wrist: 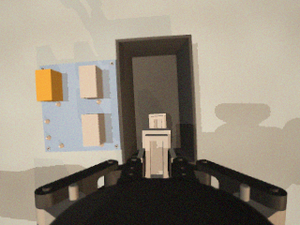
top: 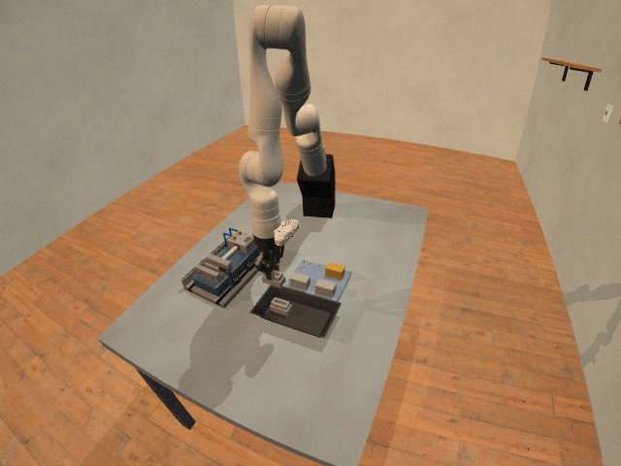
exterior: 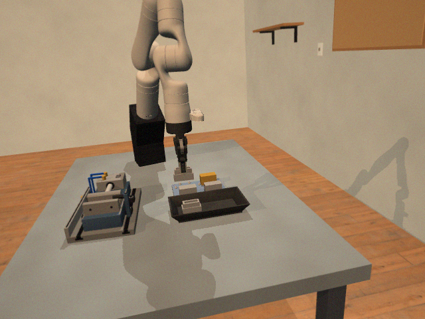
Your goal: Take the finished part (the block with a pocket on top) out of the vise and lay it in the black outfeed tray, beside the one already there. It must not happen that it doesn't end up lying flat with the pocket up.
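My gripper (top: 273, 275) is shut on the finished part (top: 275, 279), a grey block with a pocket on top. It hangs in the air above the near end of the black outfeed tray (top: 296, 310). In the exterior view the gripper (exterior: 182, 169) holds the part (exterior: 183, 175) behind the tray (exterior: 208, 203). In the wrist view the part (wrist: 157, 158) sits between my fingers over the tray (wrist: 156, 94). A second pocketed block (top: 279, 306) lies in the tray; it also shows in the exterior view (exterior: 190, 205) and the wrist view (wrist: 158, 121). The vise (top: 222, 266) stands empty.
A blue plate (top: 318, 278) beside the tray carries two grey blocks (top: 300, 281) (top: 325, 287) and an orange block (top: 334, 271). The black arm base (top: 316, 187) stands at the table's back. The tray's far half (exterior: 226, 201) holds nothing.
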{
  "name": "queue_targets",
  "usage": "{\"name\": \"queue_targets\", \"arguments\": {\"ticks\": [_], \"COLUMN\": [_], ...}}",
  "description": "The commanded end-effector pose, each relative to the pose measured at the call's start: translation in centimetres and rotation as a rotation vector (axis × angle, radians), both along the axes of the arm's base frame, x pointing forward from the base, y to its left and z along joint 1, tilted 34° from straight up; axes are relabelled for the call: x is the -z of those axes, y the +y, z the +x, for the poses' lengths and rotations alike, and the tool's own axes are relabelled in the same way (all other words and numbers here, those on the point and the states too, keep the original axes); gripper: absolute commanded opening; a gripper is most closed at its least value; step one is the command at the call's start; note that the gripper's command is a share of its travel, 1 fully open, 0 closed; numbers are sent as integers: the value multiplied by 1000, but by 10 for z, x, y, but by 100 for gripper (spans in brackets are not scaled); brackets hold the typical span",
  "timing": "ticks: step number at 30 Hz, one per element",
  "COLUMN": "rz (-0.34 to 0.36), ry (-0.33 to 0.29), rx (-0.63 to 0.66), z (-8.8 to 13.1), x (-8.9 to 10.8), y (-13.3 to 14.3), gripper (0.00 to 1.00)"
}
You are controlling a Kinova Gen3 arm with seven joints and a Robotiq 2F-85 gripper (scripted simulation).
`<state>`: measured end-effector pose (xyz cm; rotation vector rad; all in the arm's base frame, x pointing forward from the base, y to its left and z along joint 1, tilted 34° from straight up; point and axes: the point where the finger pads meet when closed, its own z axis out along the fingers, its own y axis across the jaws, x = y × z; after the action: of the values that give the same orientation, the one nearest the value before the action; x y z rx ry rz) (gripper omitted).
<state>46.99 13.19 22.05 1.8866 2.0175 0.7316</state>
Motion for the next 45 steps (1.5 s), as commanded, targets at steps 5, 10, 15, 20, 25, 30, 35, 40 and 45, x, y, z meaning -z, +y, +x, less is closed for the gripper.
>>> {"name": "queue_targets", "arguments": {"ticks": [5, 10, 15, 20, 25, 30, 35, 40, 45], "rz": [-5, -6, -7, -8, -9, -10, -11, -12, -12], "ry": [-2, -2, -2, -4, -4, -4, -4, -4, -5], "rx": [-28, -31, -32, -33, -35, -36, -38, -39, -39], "z": [-4, -5, -6, -8, -9, -9, -11, -12, -12], "x": [-4, -6, -7, -9, -11, -12, -14, -15, -16], "y": [31, 46, 54, 66, 79, 86, 96, 104, 109], "gripper": [0, 0, 0, 0, 0, 0, 0, 0, 0]}}
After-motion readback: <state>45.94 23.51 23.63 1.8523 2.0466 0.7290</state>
